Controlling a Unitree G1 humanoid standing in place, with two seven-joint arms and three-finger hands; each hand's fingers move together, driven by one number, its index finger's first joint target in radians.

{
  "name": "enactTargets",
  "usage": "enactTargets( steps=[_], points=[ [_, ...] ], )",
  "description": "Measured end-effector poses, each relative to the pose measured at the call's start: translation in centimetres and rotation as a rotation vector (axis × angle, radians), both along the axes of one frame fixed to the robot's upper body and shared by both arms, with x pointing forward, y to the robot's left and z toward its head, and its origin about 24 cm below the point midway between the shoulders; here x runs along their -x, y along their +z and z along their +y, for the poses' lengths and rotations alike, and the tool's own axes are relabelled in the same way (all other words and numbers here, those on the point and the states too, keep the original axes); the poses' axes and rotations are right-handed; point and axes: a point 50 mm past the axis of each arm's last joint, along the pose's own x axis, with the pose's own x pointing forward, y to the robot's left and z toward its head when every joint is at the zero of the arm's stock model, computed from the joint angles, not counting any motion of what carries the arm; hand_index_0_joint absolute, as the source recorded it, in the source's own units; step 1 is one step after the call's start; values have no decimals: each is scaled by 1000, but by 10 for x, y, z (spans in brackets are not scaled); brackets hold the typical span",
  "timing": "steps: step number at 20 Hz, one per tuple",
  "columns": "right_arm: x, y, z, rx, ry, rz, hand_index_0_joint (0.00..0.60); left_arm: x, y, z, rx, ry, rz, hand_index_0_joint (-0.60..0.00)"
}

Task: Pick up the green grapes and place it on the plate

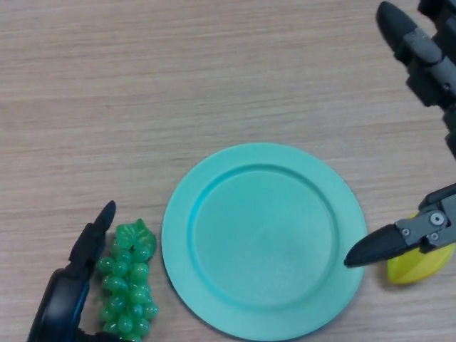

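A bunch of green grapes (128,292) with a leaf at its top lies on the wooden table near the lower left corner, just left of the teal plate (214,285). The plate has nothing on it. My left hand (68,292) rests close against the grapes' left side, one finger pointing straight up along the bunch; it is open. My right hand (431,68) hangs at the right edge, open and spread wide. One of its fingertips (370,249) is at the plate's right rim.
A yellow, lemon-like fruit (413,267) lies just right of the plate, partly under my right hand. Bare wooden table (178,78) stretches behind the plate.
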Motion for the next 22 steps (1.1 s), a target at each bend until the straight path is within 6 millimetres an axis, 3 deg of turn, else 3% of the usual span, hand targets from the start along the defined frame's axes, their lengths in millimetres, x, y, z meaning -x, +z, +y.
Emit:
enactTargets(
  steps=[1, 2, 5, 6, 7, 12, 16, 20, 22],
  points=[
    [0, 1, -2, -2, -9, -5, 0, 1, -1, 1, -2, 3, 6, 0],
    [0, 2, -3, -5, -12, -8, 0, 0, -2, 0, -2, 0, 5, -50],
    [0, 1, -2, -5, -6, -7, 0, -1, -2, 2, -1, 28, -8, -450],
    [0, 1, -2, -7, -6, -7, 0, -1, -2, 2, -1, 30, -11, -550],
    [0, 1, -2, -17, -4, -6, 0, -3, 0, 3, -5, 26, -17, -600],
    [0, 0, -2, -22, -10, 5, 0, 7, 7, -8, 100, -153, 62, -600],
    [0, -1, -3, -22, -21, 14, 0, 8, 19, -2, 182, -72, 21, -600],
    [0, -2, -2, -30, -8, 34, 0, 7, 55, 14, 180, 33, -160, -600],
    [0, -2, -3, -28, -23, 33, 0, 7, 75, 11, 137, 44, -247, -600]
  ],
)
